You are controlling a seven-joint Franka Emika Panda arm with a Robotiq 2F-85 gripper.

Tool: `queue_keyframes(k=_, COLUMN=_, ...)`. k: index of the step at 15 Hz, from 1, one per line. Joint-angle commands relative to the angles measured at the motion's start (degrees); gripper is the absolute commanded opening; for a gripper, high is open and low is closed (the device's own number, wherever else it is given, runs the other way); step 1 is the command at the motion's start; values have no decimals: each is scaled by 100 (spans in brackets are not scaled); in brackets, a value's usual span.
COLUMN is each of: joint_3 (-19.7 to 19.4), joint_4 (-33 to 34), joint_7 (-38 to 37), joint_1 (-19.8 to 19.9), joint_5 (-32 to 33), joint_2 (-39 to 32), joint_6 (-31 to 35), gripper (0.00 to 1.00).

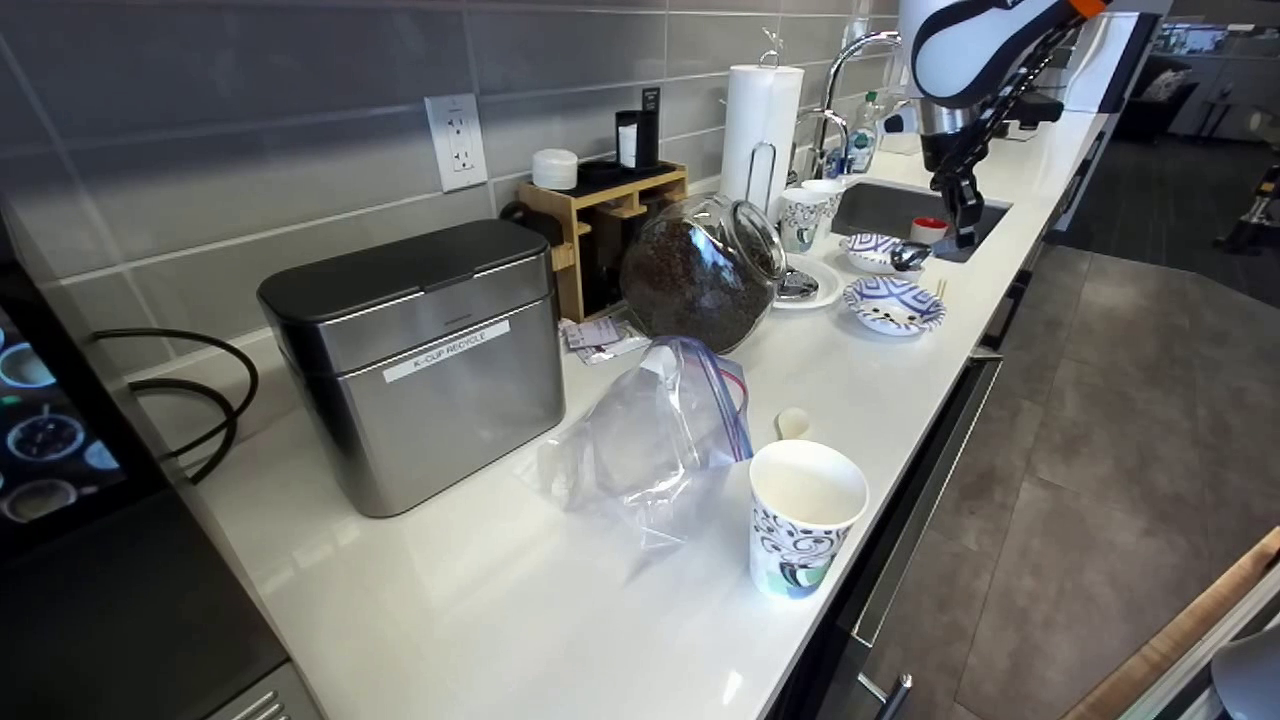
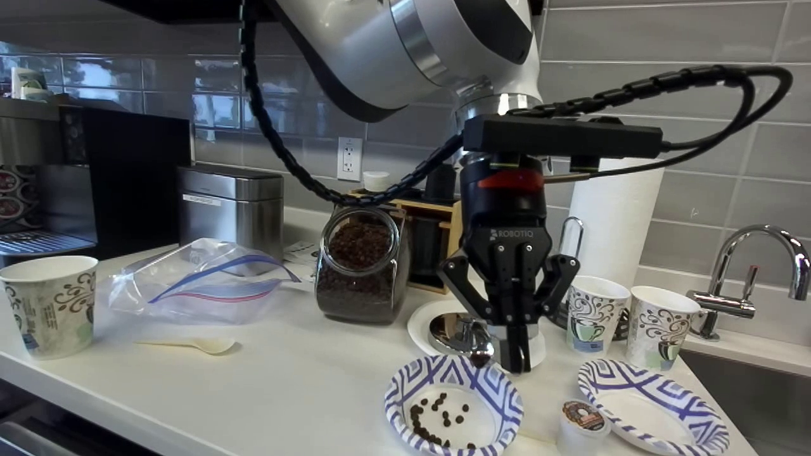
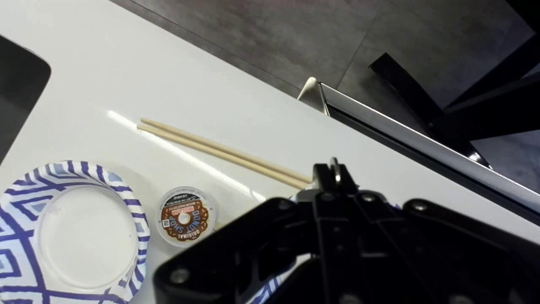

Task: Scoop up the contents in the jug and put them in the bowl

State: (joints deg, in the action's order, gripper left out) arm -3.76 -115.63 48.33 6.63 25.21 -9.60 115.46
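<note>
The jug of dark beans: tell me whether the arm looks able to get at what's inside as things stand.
Probably yes: the jug is uncovered, nothing visible blocks its mouth, and the gripper holds a metal spoon. Whether the gripper itself would fit inside, I can't tell.

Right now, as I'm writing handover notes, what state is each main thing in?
Clear bulbous glass jug: open, holding dark beans.
Silver rounded metal scoop: gripped.
Black two-fingered claw: shut on the scoop.
Round blue-patterned paper bowl nearest the jug: loose beans inside.
Clear plastic zip bag: mouth open.
White tapered paper cups: upright, lidless.
Grey boxy metal bin: shut.
</note>
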Motion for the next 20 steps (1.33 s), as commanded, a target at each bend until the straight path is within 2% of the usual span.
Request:
queue_keyframes(k=1, joint_3=-36, joint_4=-599, joint_7=-568, joint_1=-115, joint_5=549, joint_2=451, joint_6=431, gripper=1)
queue_keyframes(k=8, joint_3=26, joint_4=-975, joint_7=-1341, joint_1=-231, joint_5=1068, joint_2=765, joint_6=469, gripper=1)
queue_keyframes(k=15, joint_3=107, joint_4=-1226, joint_7=-2559, joint_1=-348, joint_5=1487, joint_2=934, joint_6=480, gripper=1)
queue_keyframes(k=20, joint_3=150, joint_4=-1333, joint_7=-3167, joint_1=-407, joint_5=1703, joint_2=983, joint_6=433, gripper=1)
